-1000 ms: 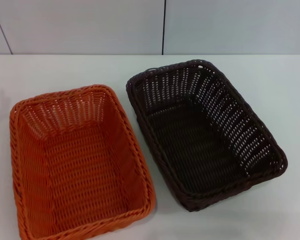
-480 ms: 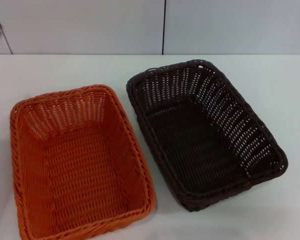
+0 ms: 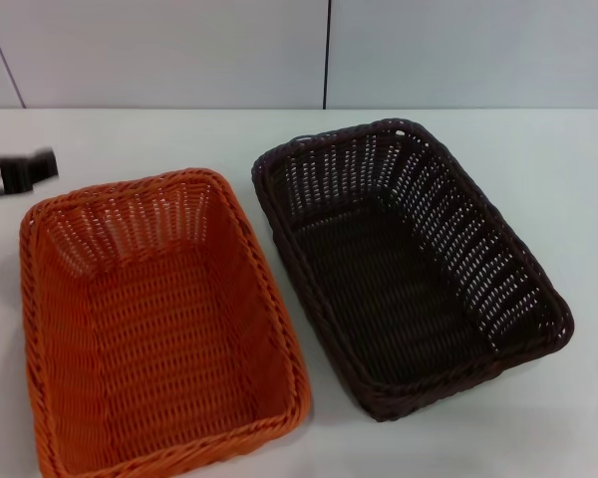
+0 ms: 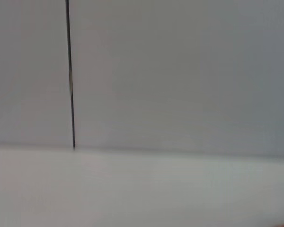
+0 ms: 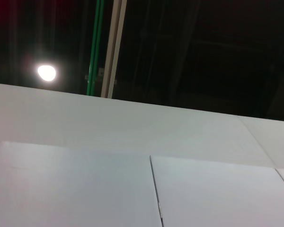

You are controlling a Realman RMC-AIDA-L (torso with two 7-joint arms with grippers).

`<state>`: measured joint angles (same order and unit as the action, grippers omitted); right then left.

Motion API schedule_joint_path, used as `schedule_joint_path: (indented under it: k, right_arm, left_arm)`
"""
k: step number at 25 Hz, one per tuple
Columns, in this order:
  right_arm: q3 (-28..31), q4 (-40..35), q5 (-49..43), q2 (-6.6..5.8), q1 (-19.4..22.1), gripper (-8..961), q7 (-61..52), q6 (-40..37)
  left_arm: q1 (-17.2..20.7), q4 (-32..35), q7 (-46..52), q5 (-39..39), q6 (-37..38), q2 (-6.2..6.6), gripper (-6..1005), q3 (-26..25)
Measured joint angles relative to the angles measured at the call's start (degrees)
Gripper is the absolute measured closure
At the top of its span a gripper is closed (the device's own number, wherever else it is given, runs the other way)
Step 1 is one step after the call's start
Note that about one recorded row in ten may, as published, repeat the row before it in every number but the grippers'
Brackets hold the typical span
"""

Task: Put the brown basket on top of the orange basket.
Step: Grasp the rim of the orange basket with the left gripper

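on the tabletop point(image 3: 578, 179) the brown basket point(image 3: 409, 269) sits just right of the orange basket point(image 3: 154, 324), unstacked; left gripper point(image 3: 15, 171) nears, fingers' state unclear; everything remains.

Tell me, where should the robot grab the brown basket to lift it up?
Probably by the braided rim of the brown basket, coming down from above. It sits upright and open on the table, so a finger can slip inside the wall. The left long rim faces the orange basket with only a narrow gap. The left gripper is just entering at the far left.
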<state>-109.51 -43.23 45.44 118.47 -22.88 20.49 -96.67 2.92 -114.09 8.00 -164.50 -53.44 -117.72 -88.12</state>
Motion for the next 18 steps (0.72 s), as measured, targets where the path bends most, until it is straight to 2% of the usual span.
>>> schedule_joint_path:
  k: [6,10,14,18]
  right_arm:
    - [0.5,0.08,0.0,-0.05,-0.12,277,-0.08,-0.3]
    - [0.83,1.33,0.16,-0.43,-0.51,277,-1.34,0.06]
    - [1.41,1.65,0.26,-0.6,-0.66,277,-2.98,0.1]
    - [1.53,1.46,0.1,-0.61,-0.46,277,-3.09,0.07]
  left_arm:
    - [-5.81,0.59,-1.32,-0.49,-15.88,-0.1,291,-2.6]
    - [-7.84,2.57,-2.99,-1.01,-22.13,-0.08,291,-4.78]
    - [-8.32,3.49,-3.59,-1.01,-23.46,-0.01,292,-5.46]
    - [-9.98,7.87,-5.52,-1.05,-25.71,-0.08,292,-6.9]
